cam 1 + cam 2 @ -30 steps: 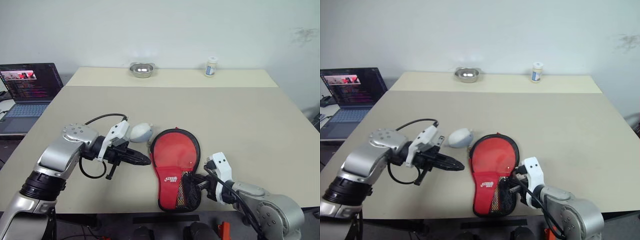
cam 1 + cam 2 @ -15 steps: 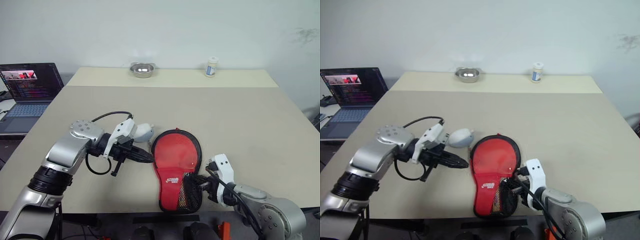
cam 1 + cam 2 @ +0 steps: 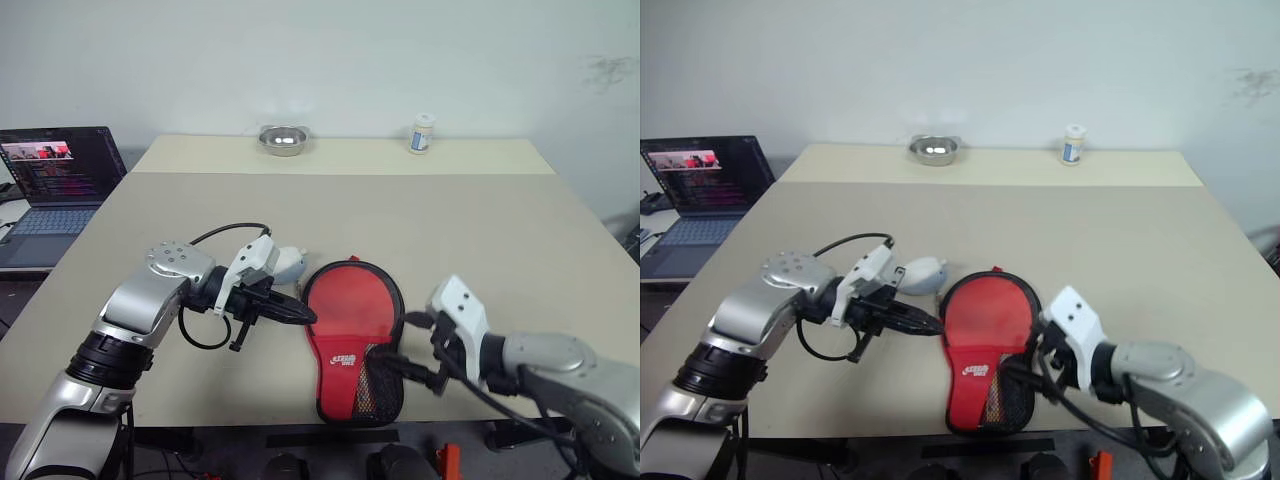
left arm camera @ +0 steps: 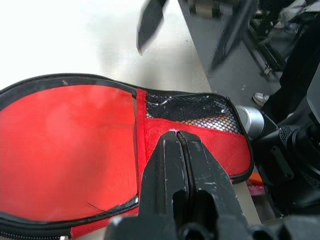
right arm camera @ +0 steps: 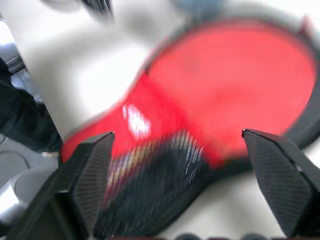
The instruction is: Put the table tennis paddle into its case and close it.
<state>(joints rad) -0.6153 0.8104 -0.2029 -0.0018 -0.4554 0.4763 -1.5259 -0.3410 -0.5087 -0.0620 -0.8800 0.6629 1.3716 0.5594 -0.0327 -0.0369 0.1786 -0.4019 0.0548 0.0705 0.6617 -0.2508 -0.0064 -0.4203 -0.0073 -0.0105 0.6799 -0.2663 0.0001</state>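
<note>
One beige table (image 3: 480,230), laptop (image 3: 55,175), white wall (image 3: 350,50)

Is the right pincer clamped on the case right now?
No, the right pincer is spread wide open above the case, touching nothing.

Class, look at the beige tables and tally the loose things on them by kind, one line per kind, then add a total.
Red paddle case: 1
Grey bulb with a small tip: 1
Metal bowl: 1
Small white bottle: 1
Total: 4
</note>
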